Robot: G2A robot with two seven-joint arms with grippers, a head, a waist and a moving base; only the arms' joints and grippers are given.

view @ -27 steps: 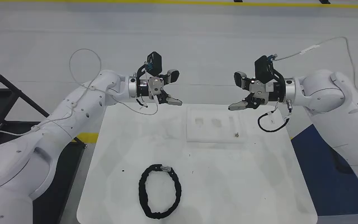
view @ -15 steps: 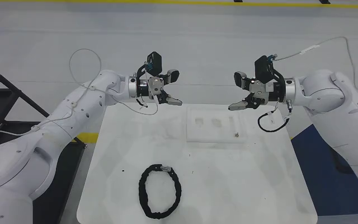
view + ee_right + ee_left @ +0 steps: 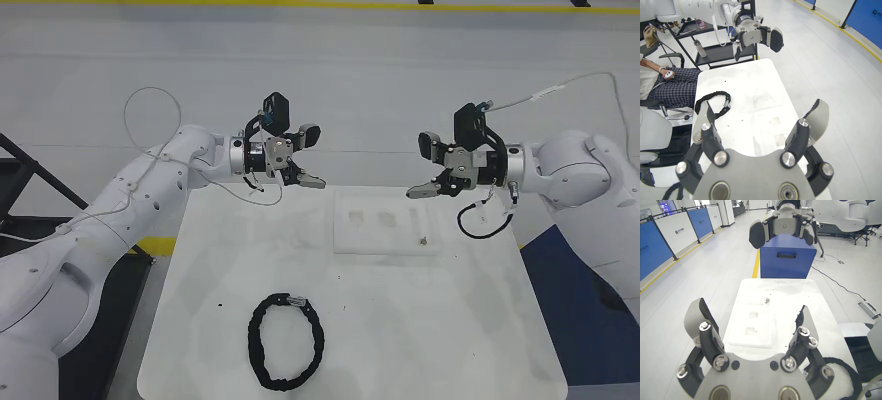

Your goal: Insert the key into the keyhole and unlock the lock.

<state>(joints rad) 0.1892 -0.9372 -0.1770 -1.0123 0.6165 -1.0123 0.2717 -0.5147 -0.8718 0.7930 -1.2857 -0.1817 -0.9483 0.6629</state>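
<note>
We see both arms held above the far edge of the table, one at each corner, with the grippers facing each other across it. The left gripper is spread wide with nothing between its fingers; its wrist view looks along the table toward the other arm. The right gripper is likewise spread and empty. Neither touches anything.

Between them, at the far middle of the table, lies a white foam tray with shallow rectangular recesses. The key rests on the tray's flat top near the corner closest to the right arm and on the robot's side – just beside the end recess, not in it. It is small, and we cannot tell which way its blade points.

The lock is a black fabric-sleeved chain lying flat in a closed loop on the near part of the table, left of centre and well apart from the tray and key. Its metal piece sits at the loop's far side, toward the tray. We cannot make out the keyhole. Both grippers are well apart from the lock.
</note>
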